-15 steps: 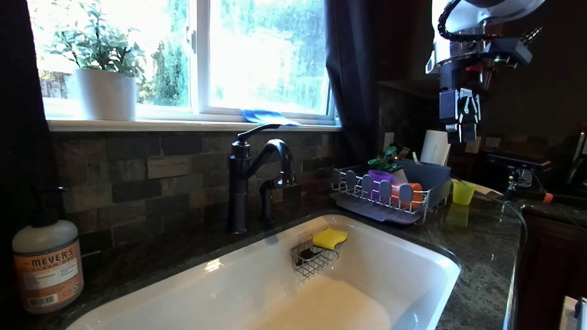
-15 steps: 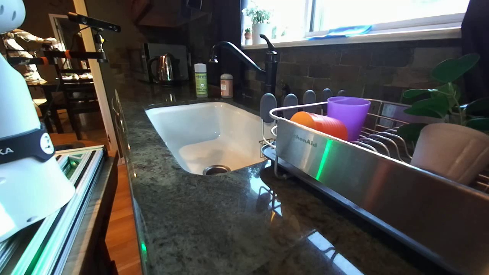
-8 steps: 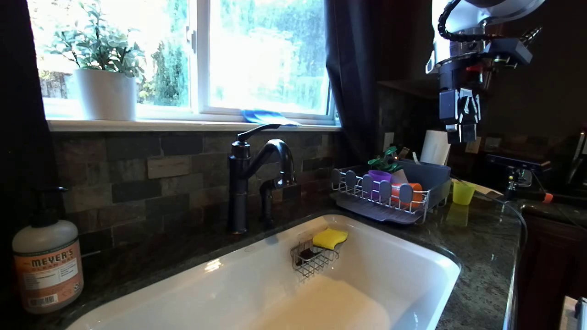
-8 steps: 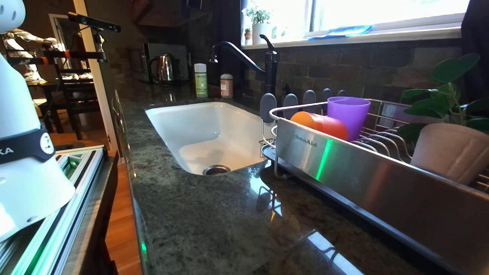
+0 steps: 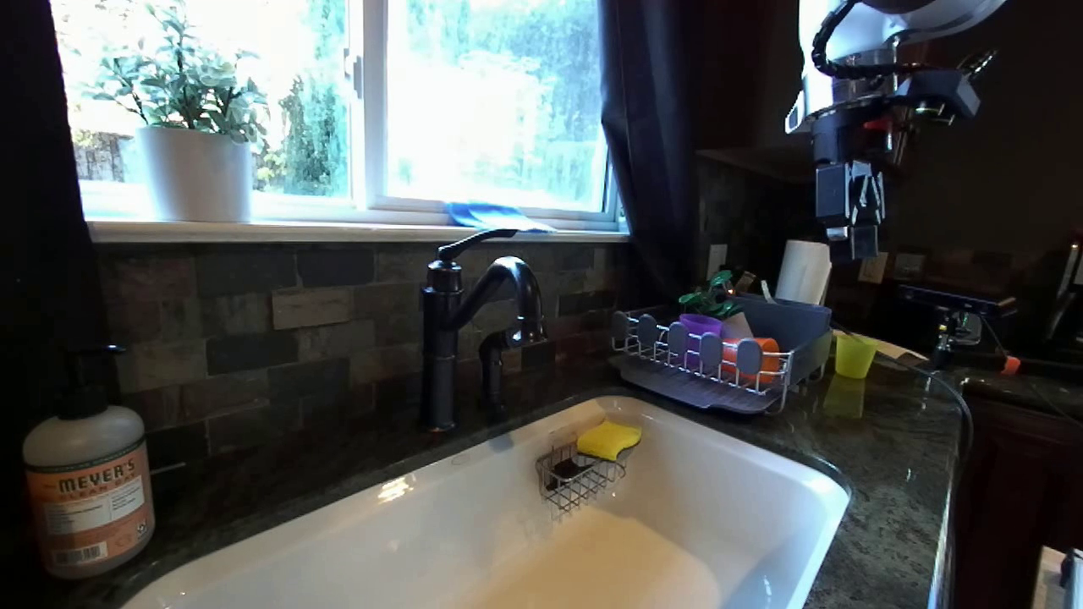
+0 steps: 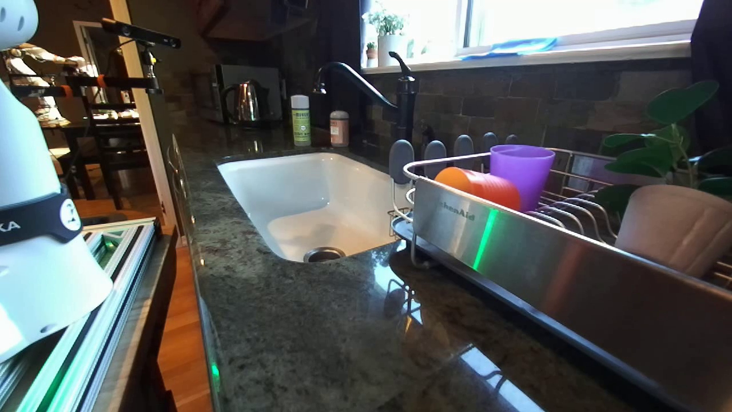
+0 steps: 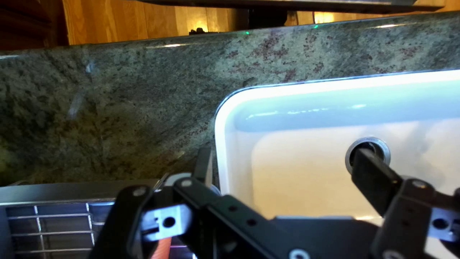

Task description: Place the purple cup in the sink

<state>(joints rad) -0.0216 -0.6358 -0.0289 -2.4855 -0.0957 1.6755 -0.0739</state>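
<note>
**Before Transfer Begins: Handling and Grip**

When an exterior view is read left to right, the sink (image 5: 491, 520) comes first. Next, the purple cup (image 5: 700, 325) stands upright in the dish rack (image 5: 810, 351), near the orange cup (image 5: 769, 350), which lies sideways. Expect light, slightly flexible plastic, likely slippery if wet: pinch its rim (image 6: 522, 146) gently. At right, the gripper (image 5: 852, 245) hangs well apart, empty, jaws spread wide.

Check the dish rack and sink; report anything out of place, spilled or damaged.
The potted plant looks out of place: it sits, apparently tilted, in the dish rack. The orange cup lies on its side there, unlike the upright purple cup. No spill or damage shows.
</note>
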